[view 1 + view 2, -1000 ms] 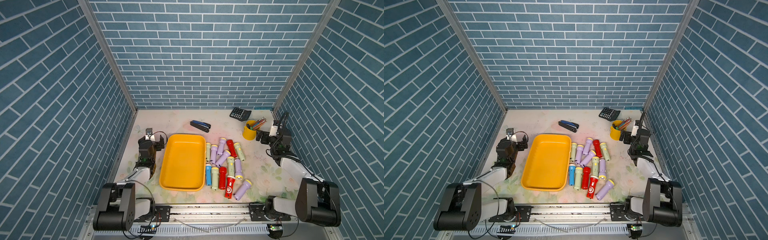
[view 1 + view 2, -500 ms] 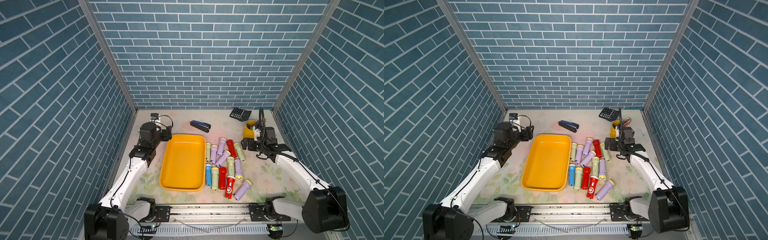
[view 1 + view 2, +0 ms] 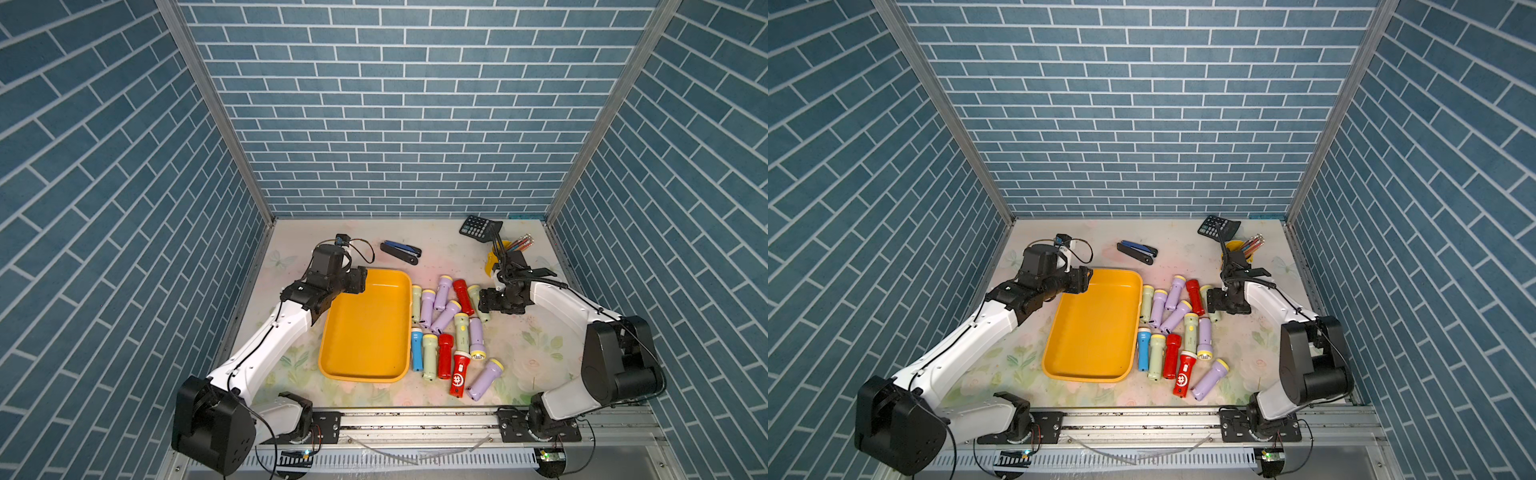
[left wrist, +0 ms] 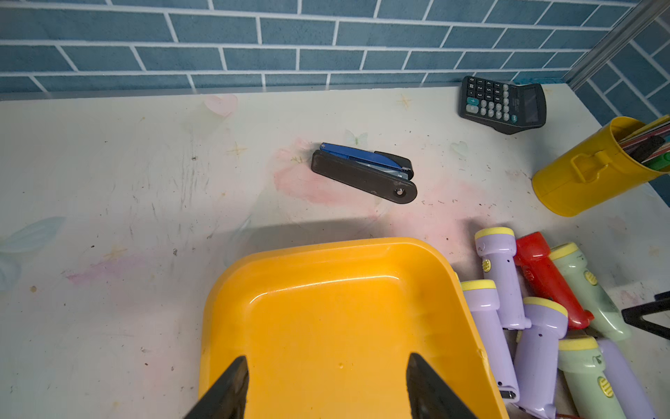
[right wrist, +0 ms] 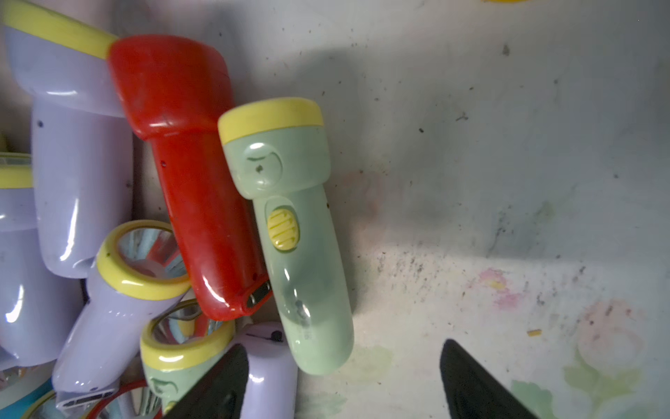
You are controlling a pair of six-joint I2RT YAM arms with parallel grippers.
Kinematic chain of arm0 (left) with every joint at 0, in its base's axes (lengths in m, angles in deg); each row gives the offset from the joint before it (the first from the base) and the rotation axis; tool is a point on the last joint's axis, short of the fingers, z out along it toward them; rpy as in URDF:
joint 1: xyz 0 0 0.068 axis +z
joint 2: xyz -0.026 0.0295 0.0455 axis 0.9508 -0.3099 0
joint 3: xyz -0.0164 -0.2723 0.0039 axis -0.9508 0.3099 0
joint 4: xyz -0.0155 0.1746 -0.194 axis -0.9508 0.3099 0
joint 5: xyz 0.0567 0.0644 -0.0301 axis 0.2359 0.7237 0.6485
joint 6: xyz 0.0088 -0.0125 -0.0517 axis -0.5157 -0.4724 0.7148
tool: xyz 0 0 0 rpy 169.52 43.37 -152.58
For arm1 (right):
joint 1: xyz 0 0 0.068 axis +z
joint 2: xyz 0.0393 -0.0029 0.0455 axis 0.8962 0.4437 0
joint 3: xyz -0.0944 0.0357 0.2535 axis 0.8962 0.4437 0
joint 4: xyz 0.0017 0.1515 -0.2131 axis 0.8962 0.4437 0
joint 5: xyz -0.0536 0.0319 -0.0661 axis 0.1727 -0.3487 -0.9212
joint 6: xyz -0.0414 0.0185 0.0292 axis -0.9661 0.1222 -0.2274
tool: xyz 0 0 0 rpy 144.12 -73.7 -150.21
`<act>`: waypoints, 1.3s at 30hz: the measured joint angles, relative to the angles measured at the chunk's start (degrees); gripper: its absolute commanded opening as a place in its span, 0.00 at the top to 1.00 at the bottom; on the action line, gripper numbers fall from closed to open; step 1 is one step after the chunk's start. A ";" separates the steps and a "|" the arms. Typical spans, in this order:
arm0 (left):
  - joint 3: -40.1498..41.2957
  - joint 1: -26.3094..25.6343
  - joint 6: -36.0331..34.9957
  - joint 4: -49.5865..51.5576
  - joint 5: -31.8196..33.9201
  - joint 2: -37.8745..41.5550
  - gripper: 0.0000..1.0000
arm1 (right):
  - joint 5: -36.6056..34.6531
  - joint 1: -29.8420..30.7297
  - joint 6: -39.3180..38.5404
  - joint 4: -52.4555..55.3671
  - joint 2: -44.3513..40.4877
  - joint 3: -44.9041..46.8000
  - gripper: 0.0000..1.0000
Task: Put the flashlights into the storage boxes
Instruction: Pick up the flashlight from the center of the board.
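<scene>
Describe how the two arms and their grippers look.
The left arm and right arm have white shells, black joint housings and thin black cables along them. The left gripper and right gripper have black tapered fingers.

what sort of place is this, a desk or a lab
Probably a robot test booth: brick-print wall panels, two arms on a metal rail, a calculator and stapler as props.

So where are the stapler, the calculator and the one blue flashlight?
stapler (image 4: pixel 357 177): left wrist view, on its black base.
calculator (image 4: pixel 487 103): left wrist view, on its keypad.
blue flashlight (image 3: pixel 416 352): in a top view, on its body.
</scene>
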 measured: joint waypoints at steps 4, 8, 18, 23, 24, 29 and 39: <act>0.00 0.00 0.48 -0.02 0.20 0.00 0.31 | 1.62 0.00 -1.44 1.07 2.45 -1.46 0.29; 0.22 0.00 1.40 -0.26 0.39 -0.07 0.33 | 1.99 0.00 -2.38 1.64 4.17 -2.12 0.37; 0.39 -0.09 3.26 -0.98 0.17 -1.62 0.35 | 1.88 0.00 -3.98 1.53 10.14 -3.04 0.52; 0.39 -0.22 3.78 -0.79 0.17 -1.73 0.36 | 1.62 0.00 -4.50 0.92 10.69 -3.26 0.64; 0.39 -0.28 3.85 -0.63 0.15 -1.73 0.36 | 1.57 0.00 -4.68 0.76 10.67 -3.26 0.65; 0.37 -0.42 3.87 -0.33 -1.70 -1.73 0.37 | 0.83 0.00 -4.81 -1.05 8.31 -2.71 0.71; -0.17 -0.46 3.87 -1.01 -12.22 -1.49 0.38 | 6.80 0.92 -0.76 -10.10 -14.10 5.25 0.75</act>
